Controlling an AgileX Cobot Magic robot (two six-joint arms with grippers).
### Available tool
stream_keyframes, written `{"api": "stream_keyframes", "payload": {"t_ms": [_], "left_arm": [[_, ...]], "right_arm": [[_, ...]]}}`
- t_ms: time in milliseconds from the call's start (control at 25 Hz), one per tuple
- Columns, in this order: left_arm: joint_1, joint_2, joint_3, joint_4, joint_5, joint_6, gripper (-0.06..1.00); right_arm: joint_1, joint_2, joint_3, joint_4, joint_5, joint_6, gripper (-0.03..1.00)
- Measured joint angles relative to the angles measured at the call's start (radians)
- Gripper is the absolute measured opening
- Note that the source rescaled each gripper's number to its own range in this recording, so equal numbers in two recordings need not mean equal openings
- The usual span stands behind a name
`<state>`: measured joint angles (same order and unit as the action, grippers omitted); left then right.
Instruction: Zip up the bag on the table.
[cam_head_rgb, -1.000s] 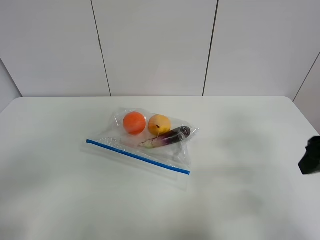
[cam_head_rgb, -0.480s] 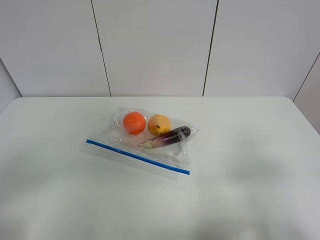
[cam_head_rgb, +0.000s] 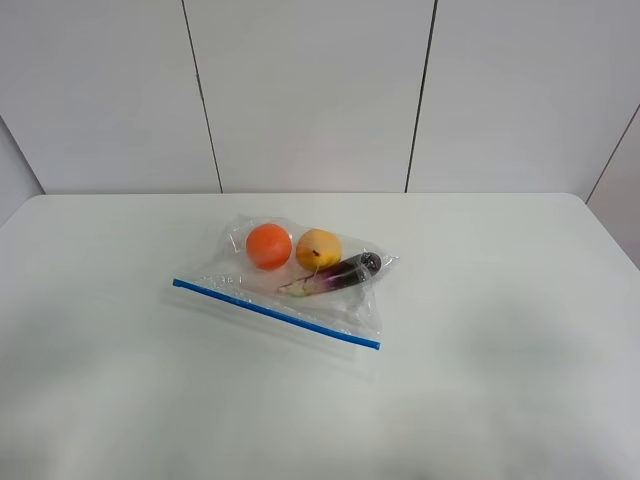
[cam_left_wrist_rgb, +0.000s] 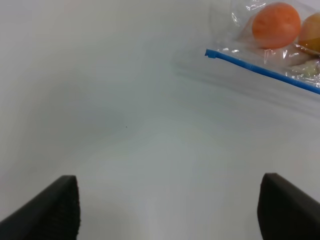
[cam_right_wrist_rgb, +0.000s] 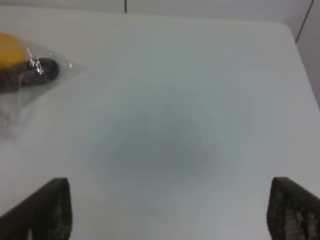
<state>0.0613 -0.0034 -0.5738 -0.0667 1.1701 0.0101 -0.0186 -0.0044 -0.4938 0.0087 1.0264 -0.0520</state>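
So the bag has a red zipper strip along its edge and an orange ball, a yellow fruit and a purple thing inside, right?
Almost. The zipper strip on the bag is blue, not red; the exterior high view shows it clearly. The rest is right: an orange ball, a yellow fruit and a purple thing sit inside.

High front view covers the table (cam_head_rgb: 520, 330); both wrist cameras look down nearer, sharing the bag (cam_head_rgb: 300, 275).

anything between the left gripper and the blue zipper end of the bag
Nothing: the left wrist view shows only bare white table between the open left gripper and the near end of the blue zipper strip on the bag.
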Motion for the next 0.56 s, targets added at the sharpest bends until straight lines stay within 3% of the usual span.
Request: {"api": "stream_keyframes", "payload": {"t_ms": [560], "left_arm": [[0.000, 0.000, 0.000, -0.001, 0.000, 0.000, 1.00]], "right_arm": [[0.000, -0.001, 0.000, 0.000, 0.000, 0.004, 0.96]]}}
